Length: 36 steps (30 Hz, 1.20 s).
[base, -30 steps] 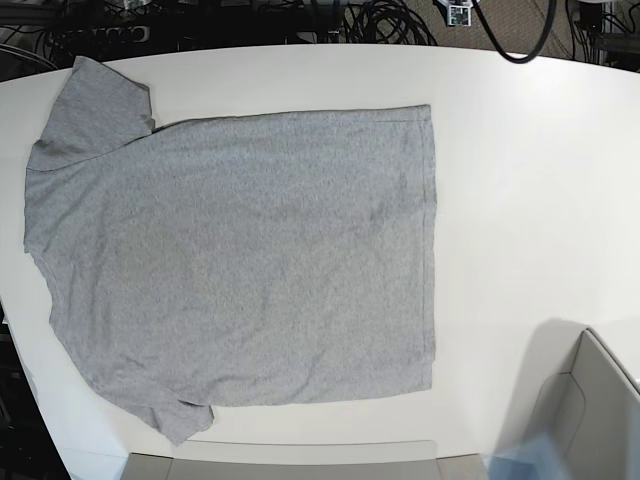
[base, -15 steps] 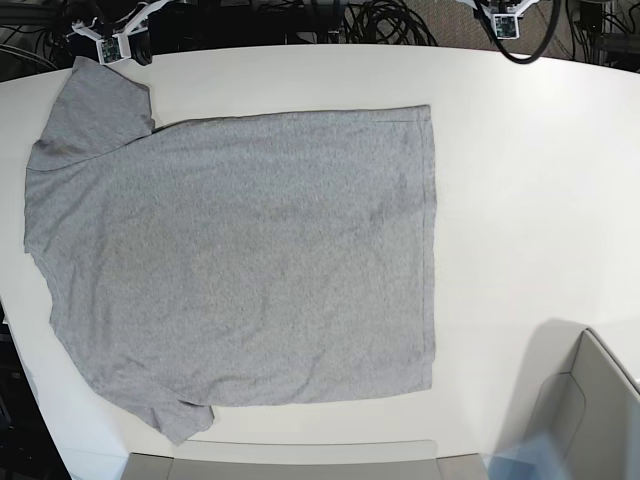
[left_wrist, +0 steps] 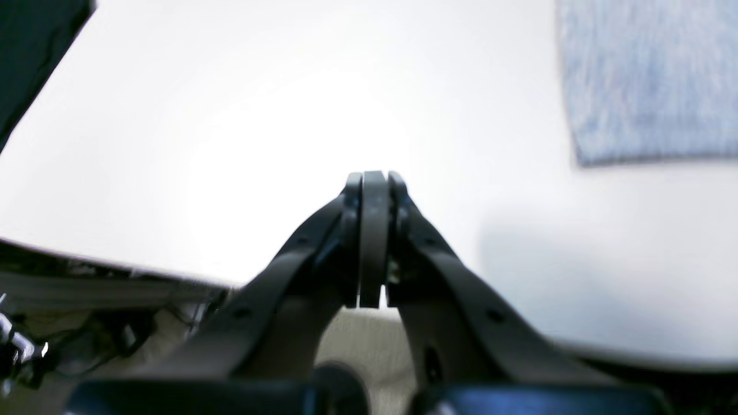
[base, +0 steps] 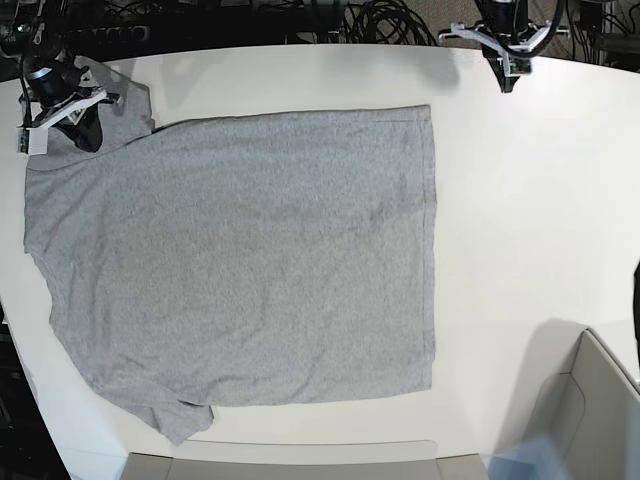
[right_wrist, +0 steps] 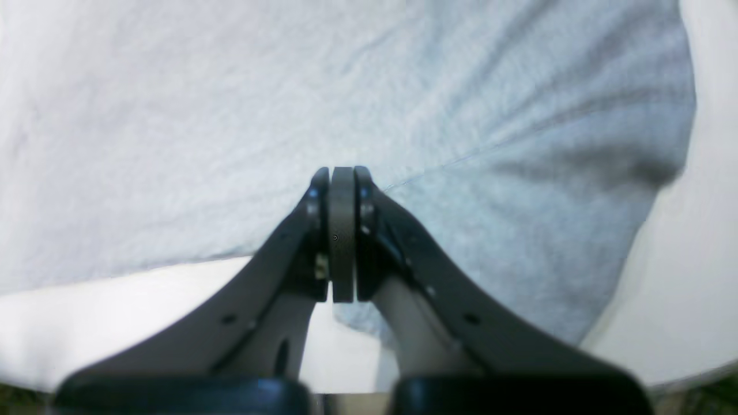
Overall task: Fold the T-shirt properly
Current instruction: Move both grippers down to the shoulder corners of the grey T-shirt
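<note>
Grey T-shirt [base: 240, 260] spread flat on a white table [base: 530, 200], both of my arms just reaching in from the far edge.

The shirt lies plain side up, hem toward the camera's right and sleeves at the left. My right gripper [right_wrist: 341, 173] hovers over the far sleeve with its fingers pressed together, holding nothing. My left gripper [left_wrist: 373, 176] hangs above bare table beside the far hem corner, fingers likewise together and empty. I judge the step in hand to be the first grasp. To do it well, I would part both pairs of fingers before descending, take the far sleeve and far hem corner right at the fabric edge, and pinch only what I mean to lift. Then I would raise both ends evenly so the fold line stays straight.
</note>
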Motion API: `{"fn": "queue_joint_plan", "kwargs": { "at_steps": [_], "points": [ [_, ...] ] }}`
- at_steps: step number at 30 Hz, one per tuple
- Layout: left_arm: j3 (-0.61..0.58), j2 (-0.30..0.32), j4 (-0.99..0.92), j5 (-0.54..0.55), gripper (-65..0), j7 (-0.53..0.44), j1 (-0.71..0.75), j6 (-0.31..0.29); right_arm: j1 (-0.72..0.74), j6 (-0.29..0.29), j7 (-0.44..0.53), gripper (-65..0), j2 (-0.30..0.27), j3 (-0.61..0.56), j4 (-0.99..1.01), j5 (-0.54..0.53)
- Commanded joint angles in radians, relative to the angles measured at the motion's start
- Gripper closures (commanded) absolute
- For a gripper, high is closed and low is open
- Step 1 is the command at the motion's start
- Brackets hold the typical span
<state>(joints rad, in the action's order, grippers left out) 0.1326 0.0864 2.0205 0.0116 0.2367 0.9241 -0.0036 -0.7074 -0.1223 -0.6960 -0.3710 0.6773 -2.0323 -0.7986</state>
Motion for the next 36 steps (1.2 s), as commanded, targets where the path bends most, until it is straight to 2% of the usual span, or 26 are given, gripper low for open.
{"fn": "queue_joint_plan", "kwargs": {
  "at_steps": [1,4,6,11,13,19,23,27,31,36],
  "points": [
    [-0.023,0.006,0.021,-0.003,0.0,-0.026,-0.009,0.004,0.013,-0.067,0.009,-0.3,-0.012,0.029,-0.012,-0.017],
    [-0.084,0.009,0.026,-0.003,0.0,-0.026,-0.043,0.004,0.047,-0.274,-0.044,-0.3,0.008,0.089,-0.011,-0.018],
    [-0.120,0.009,0.026,-0.003,0.0,-0.024,-0.083,0.004,0.073,-0.350,-0.067,-0.4,0.042,0.138,-0.011,-0.015],
    [-0.198,0.006,0.026,-0.003,0.0,-0.020,-0.168,0.004,0.099,-0.362,-0.101,-0.7,0.091,0.180,-0.003,-0.015],
    [-0.235,0.005,0.026,-0.005,0.0,-0.018,-0.195,0.004,0.099,-0.360,-0.103,-3.0,0.096,0.180,0.009,-0.015],
    [-0.313,0.003,0.026,-0.005,-0.1,-0.018,-0.218,0.004,0.094,-0.371,-0.104,-20.6,0.073,0.154,0.040,-0.015],
    [-0.311,0.006,0.026,-0.006,-0.1,-0.017,-0.218,0.004,0.098,-0.417,-0.104,-29.0,0.068,0.134,0.061,-0.014],
    [-0.313,0.009,0.026,-0.006,-0.1,-0.017,-0.211,0.004,0.127,-0.440,-0.098,-29.9,0.069,0.154,0.169,-0.032],
    [-0.310,0.013,0.026,-0.006,-0.1,-0.017,-0.210,0.004,0.136,-0.554,-0.103,-29.9,0.077,0.230,0.325,-0.130],
    [-0.313,0.013,0.026,-0.006,-0.1,-0.017,-0.210,0.004,0.136,-0.563,-0.103,-29.9,0.048,0.307,0.467,-0.138]
  ]
}}
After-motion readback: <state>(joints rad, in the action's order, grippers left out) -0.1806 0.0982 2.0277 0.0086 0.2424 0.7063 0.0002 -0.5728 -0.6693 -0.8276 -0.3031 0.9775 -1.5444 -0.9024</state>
